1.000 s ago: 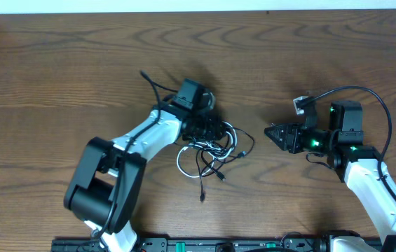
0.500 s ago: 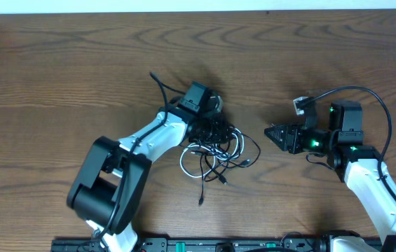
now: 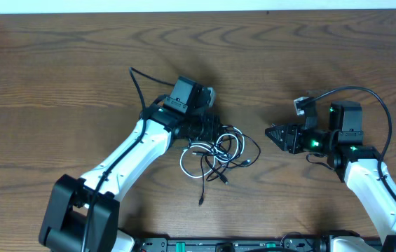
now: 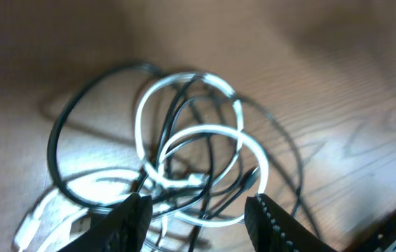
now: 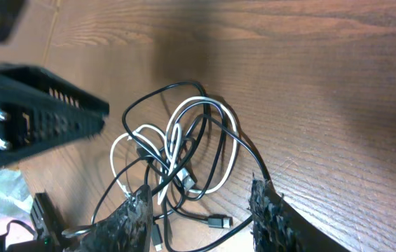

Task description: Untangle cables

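Beneath left claw [image 4: 194,210], perhaps touching: cables [image 3: 215,149]

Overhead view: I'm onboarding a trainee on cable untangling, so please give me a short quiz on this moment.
1. True or false: the white cable and the black cable lie fully separated.
2. Which pincer hovers over the cables: A) left, B) right, C) neither?
3. What does the right pincer hold?
Key: 1 false, their loops are interlaced. 2 A, the left pincer, jaws apart. 3 nothing; it is open, clear of the cables.
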Robot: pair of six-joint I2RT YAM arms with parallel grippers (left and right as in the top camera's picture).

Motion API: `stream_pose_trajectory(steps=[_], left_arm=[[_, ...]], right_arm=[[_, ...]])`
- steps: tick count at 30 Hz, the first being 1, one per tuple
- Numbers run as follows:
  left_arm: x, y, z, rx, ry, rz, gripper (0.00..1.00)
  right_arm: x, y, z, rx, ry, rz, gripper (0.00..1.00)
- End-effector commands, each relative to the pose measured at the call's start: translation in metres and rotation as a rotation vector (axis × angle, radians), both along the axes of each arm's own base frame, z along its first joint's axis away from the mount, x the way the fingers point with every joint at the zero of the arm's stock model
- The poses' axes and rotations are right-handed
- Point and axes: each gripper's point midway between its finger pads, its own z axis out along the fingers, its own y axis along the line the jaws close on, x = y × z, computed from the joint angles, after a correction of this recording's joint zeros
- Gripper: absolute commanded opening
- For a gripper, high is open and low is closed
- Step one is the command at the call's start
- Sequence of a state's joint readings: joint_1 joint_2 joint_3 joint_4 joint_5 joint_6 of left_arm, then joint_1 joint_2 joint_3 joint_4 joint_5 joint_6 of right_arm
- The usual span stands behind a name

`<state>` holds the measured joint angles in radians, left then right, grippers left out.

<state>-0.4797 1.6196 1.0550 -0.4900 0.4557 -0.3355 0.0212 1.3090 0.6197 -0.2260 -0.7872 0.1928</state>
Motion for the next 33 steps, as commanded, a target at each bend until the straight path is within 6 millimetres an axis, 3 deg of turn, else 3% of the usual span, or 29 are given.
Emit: stream_pose_trajectory(steps=[1, 5, 13, 21, 26, 33], left_arm=[[-0.010, 0.011, -0.025, 0.067, 0.070, 0.005, 0.48], [-0.016, 0.009, -0.040, 0.081, 0.124, 0.025, 0.48], [-0.019, -0.018, -0.059, 0.080, 0.106, -0.039, 0.49], [-0.017, -0.014, -0.074, 0.171, 0.070, -0.035, 0.49], [-0.011, -0.013, -0.061, 0.148, 0.043, -0.021, 0.52], [-0.005, -0.012, -0.003, 0.072, -0.077, -0.004, 0.55]], right_arm=[[0.000, 0.002, 0.001, -0.005, -0.011, 0.013, 0.41], [0.000, 0.002, 0.001, -0.005, -0.011, 0.013, 0.41], [0.000, 0.002, 0.001, -0.004, -0.010, 0.013, 0.41], [0.000, 0.002, 0.001, -0.004, -0.010, 0.013, 0.41], [0.000, 0.002, 0.001, -0.004, -0.009, 0.013, 0.41], [0.000, 0.002, 0.001, -0.005, -0.010, 0.013, 0.41]])
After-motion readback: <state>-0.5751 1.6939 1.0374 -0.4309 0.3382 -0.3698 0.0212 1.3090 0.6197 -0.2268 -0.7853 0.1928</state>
